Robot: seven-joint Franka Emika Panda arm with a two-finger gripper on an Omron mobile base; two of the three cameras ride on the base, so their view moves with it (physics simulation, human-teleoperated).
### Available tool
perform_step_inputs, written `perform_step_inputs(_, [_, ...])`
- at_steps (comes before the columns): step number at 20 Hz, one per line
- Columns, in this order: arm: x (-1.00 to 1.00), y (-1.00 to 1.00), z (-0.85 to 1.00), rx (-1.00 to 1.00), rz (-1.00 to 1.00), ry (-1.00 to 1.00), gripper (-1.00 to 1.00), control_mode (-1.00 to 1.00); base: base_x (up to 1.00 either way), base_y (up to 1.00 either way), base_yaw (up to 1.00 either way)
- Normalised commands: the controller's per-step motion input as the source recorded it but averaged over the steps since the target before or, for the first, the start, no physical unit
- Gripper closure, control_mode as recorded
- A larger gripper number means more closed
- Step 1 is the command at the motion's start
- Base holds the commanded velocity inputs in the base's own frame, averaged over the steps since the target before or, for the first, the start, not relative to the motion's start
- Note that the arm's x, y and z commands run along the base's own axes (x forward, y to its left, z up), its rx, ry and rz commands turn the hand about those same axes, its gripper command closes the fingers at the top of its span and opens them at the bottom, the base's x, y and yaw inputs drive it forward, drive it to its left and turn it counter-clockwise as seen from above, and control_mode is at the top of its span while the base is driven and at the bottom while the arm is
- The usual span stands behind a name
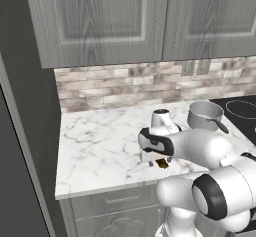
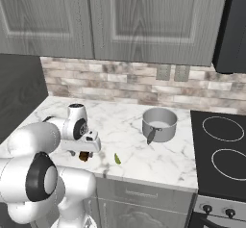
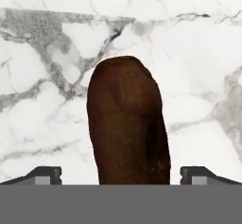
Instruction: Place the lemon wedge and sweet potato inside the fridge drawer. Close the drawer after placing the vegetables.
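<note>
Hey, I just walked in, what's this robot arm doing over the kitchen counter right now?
The arm is reaching down over the marble counter, with its open gripper straddling the sweet potato, one fingertip on each side, not yet closed on it. The lemon wedge lies on the counter nearby, beside a metal pot. Nothing has been picked up yet.

We see the scene from three cameras. Two sit behind the arm, one to its left and one to its right, both looking forward and down at the same marble tabletop [image 1: 100, 146]. The third rides on the hand, very close, looking straight down between the fingers [image 3: 45, 174] at the sweet potato [image 3: 126, 124].
</note>
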Motion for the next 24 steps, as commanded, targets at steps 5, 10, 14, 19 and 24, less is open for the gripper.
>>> perform_step_inputs(5, [0.0, 0.0, -0.27, 0.0, 0.0, 0.01, 1.0, -1.0, 0.0, 0.0, 0.0])
perform_step_inputs(10, [0.0, 0.1, -0.22, -0.03, 0.05, 0.06, 1.0, -1.0, 0.0, 0.0, 0.0])
perform_step_inputs(14, [-0.05, 0.18, 0.02, -0.04, 0.11, 0.05, 1.0, -1.0, 0.0, 0.0, 0.0])
perform_step_inputs(19, [-0.44, -0.08, 0.84, 0.02, 0.08, -0.07, 1.0, -1.0, 0.0, 0.0, 0.0])
perform_step_inputs(24, [-0.76, -0.18, 1.0, 0.07, 0.13, -0.09, 1.0, -1.0, 0.0, 0.0, 0.0])
